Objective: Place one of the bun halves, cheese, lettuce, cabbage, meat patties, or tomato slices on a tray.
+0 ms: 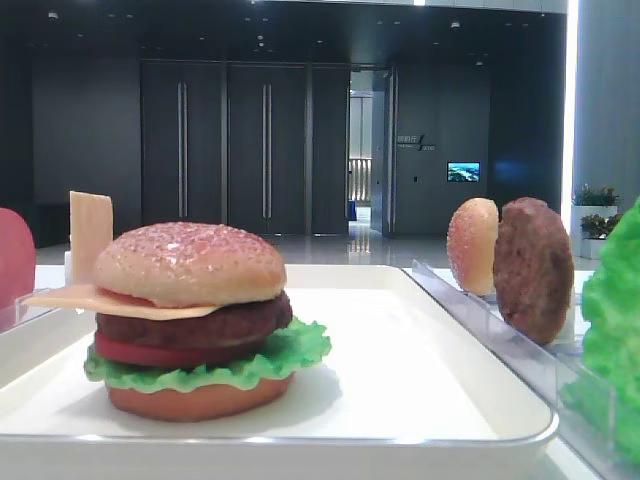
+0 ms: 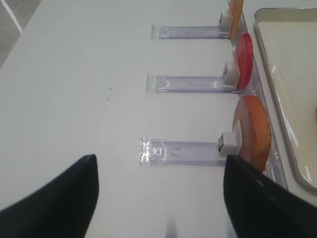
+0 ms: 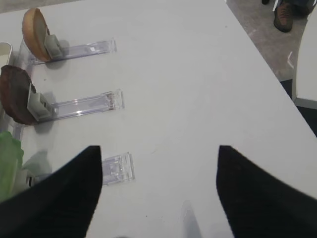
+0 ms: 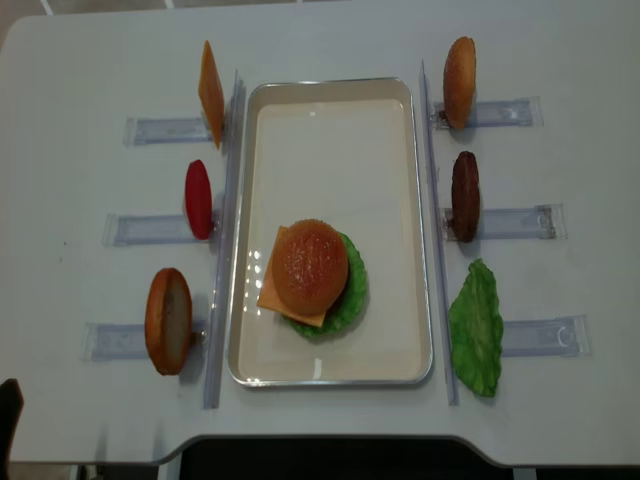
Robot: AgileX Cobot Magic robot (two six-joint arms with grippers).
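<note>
On the white tray point(image 4: 330, 140) stands a stacked burger: the domed bun half point(image 1: 190, 262) over cheese point(image 1: 90, 297), meat patty point(image 1: 200, 325), tomato slice point(image 1: 150, 352) and lettuce point(image 1: 290, 350). Upright in the right racks are another bun half point(image 4: 459, 82), a patty point(image 4: 465, 195) and a lettuce leaf point(image 4: 475, 330). The left racks hold cheese point(image 4: 211, 93), a tomato slice point(image 4: 198, 198) and a flat bun base point(image 4: 168, 320). My left gripper point(image 2: 158, 198) and right gripper point(image 3: 158, 193) both hover open over bare table, holding nothing.
Clear plastic slotted racks point(image 4: 510, 222) run outward from both long sides of the tray. The white table's right edge point(image 3: 267, 64) drops to grey floor, where a shoe point(image 3: 286, 15) shows. Another white tabletop point(image 3: 304, 59) stands beside that edge.
</note>
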